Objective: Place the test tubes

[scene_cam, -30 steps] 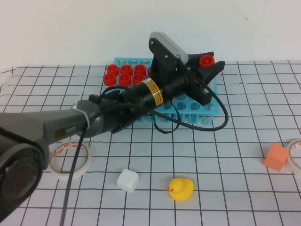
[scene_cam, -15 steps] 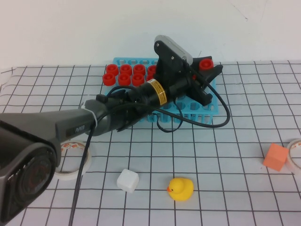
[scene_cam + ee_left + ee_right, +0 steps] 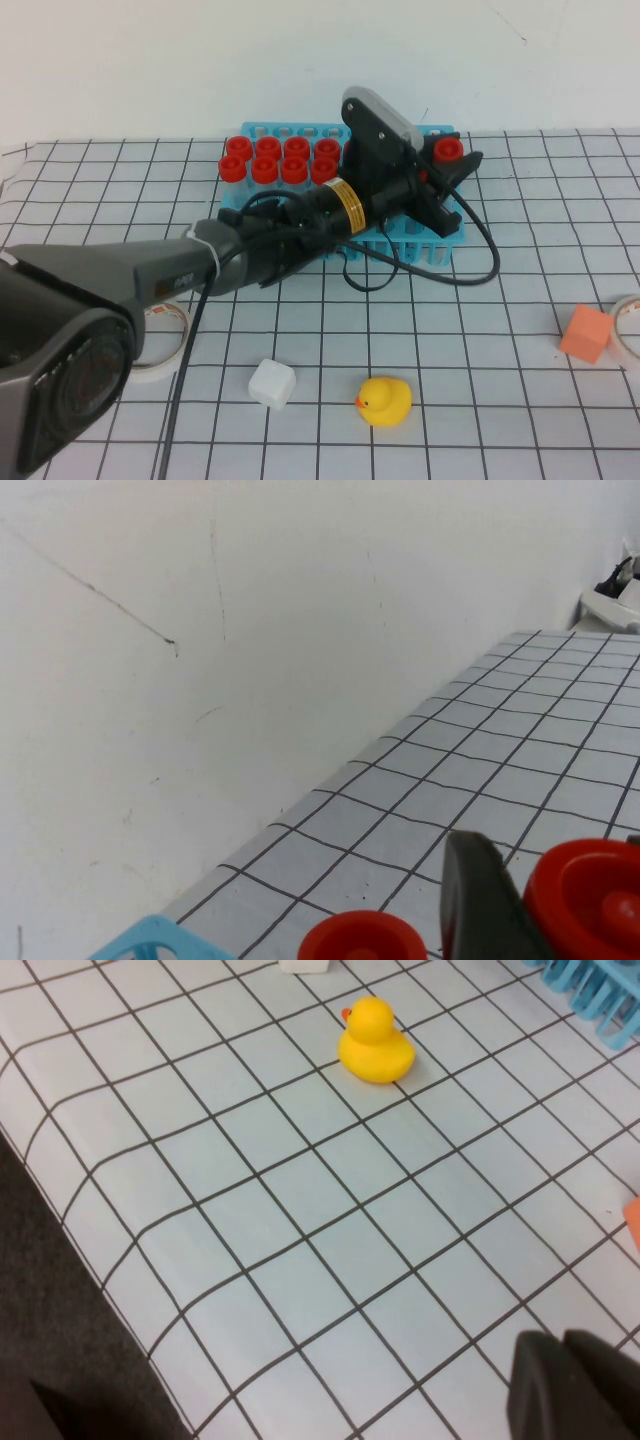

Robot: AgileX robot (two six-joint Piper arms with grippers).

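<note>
A blue test tube rack [image 3: 410, 238] stands at the back of the table, with several red-capped tubes [image 3: 280, 158] upright in its left part. My left gripper [image 3: 449, 180] hangs over the rack's right end, shut on a red-capped test tube [image 3: 447, 150]. In the left wrist view that tube's cap [image 3: 592, 895] sits against a dark finger [image 3: 478, 900], with another red cap [image 3: 362, 940] and a corner of the rack [image 3: 140, 942] beside it. My right gripper [image 3: 575, 1388] is outside the high view; it hovers shut and empty over the grid mat.
On the mat lie a yellow duck [image 3: 385, 401], a white cube [image 3: 271, 383], an orange block [image 3: 586, 333] and tape rolls at the left [image 3: 160, 345] and right edge [image 3: 630, 325]. The duck [image 3: 375, 1040] also shows in the right wrist view. A white wall stands behind the rack.
My left arm has moved the held tube only slightly at the rack's right end. More red caps in the rack's left part now show.
</note>
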